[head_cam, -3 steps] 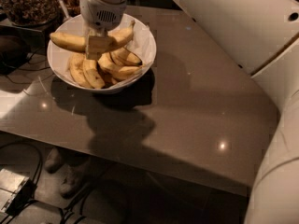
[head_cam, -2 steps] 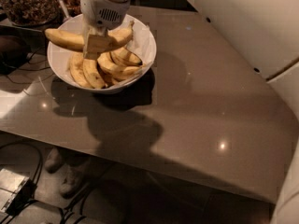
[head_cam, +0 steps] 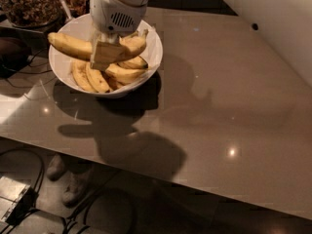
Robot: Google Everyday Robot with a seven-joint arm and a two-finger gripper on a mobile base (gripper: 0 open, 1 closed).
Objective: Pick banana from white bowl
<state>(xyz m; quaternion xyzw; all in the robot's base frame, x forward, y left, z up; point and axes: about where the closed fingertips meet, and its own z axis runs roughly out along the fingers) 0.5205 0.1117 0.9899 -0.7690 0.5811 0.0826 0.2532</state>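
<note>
The white bowl [head_cam: 151, 65] stands at the table's far left and holds several yellow bananas. My gripper [head_cam: 106, 55] reaches down at a slant toward it from above. Its tan fingers [head_cam: 103, 57] are closed across the middle of the longest banana [head_cam: 70, 46]. That banana is held crosswise above the pile. Its left end is over the bowl's left rim and its stem [head_cam: 143, 34] points up at the right. Shorter bananas [head_cam: 92, 77] lie under it in the bowl. The white wrist housing [head_cam: 119, 11] hides the back of the bowl.
A glass jar of brown nuts [head_cam: 27, 4] stands behind the bowl at the top left. Dark cables [head_cam: 19, 77] run by the table's left edge. The grey table [head_cam: 219, 96] stretches right and forward. Shoes and cables lie on the floor below.
The arm's upper link has swung away to the upper right. The gripper stays over the bowl, and the long banana sits slightly higher and more level between the fingers.
</note>
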